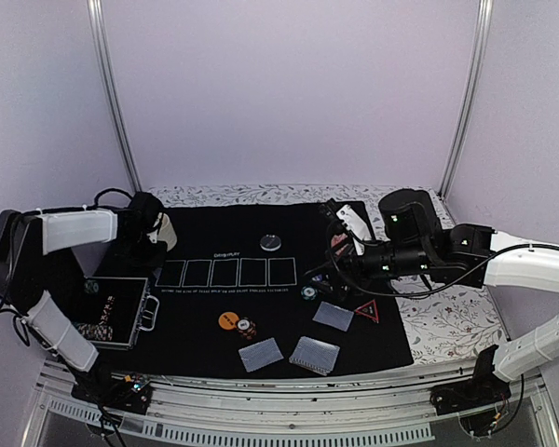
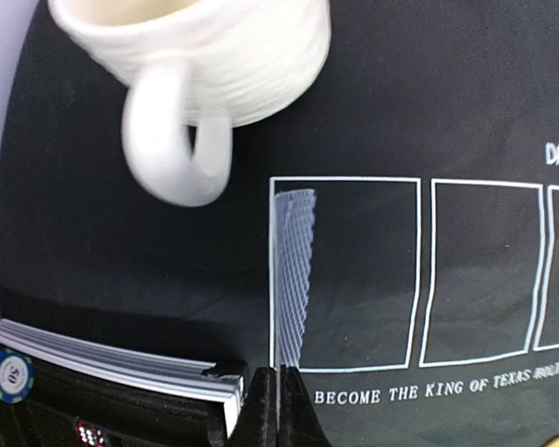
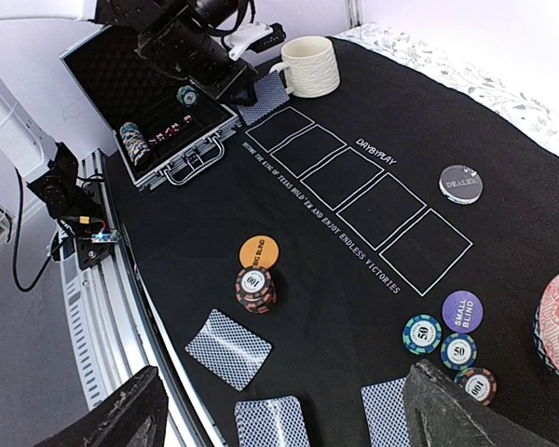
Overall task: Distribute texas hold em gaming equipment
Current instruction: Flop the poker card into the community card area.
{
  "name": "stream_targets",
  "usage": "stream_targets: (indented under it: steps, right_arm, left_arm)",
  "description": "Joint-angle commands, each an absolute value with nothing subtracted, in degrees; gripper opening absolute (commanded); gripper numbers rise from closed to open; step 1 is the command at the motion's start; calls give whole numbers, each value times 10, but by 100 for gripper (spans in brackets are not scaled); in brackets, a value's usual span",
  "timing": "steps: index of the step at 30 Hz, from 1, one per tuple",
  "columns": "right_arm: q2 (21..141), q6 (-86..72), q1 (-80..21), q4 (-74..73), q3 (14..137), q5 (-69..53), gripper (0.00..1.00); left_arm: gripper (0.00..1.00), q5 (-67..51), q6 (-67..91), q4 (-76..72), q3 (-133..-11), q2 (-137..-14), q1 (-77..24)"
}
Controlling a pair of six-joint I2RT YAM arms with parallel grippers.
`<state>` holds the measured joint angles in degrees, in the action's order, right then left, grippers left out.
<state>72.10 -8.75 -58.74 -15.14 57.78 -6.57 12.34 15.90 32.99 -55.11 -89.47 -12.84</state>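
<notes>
Left hand (image 2: pixel 278 377) pinching card (image 2: pixel 293 270), mug (image 2: pixel 233 56) just beyond

Cards (image 1: pixel 314 354) face-down, 3 spots nr front; orange disc (image 1: pixel 226 320) by chip stack (image 1: pixel 248 328); another card (image 2: pixel 293 270) in L pincer (image 2: pixel 277 377).

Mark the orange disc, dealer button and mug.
orange disc (image 3: pixel 259 251), right wrist view, top face centre
dealer button (image 3: pixel 461 183), right wrist view, top face centre
mug (image 3: pixel 312 67), right wrist view, side wall
</notes>
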Motion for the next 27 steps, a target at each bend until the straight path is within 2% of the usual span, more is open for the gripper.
stream_targets:
  steps: [1, 13, 21, 27]
  right_arm:
    - [711, -83, -585, -142, 566, -74, 89]
    - [711, -90, -585, -141, 560, -84, 90]
    - [714, -90, -585, -142, 561, -89, 89]
    - [711, -93, -585, -142, 556, -89, 89]
  left_arm:
    - [0, 212, 153, 350, -578, -936, -156]
    - [0, 347, 153, 387, -600, -1003, -220]
    - [0, 280, 144, 375, -598, -1045, -230]
    - [9, 228, 144, 365, -609, -1050, -229]
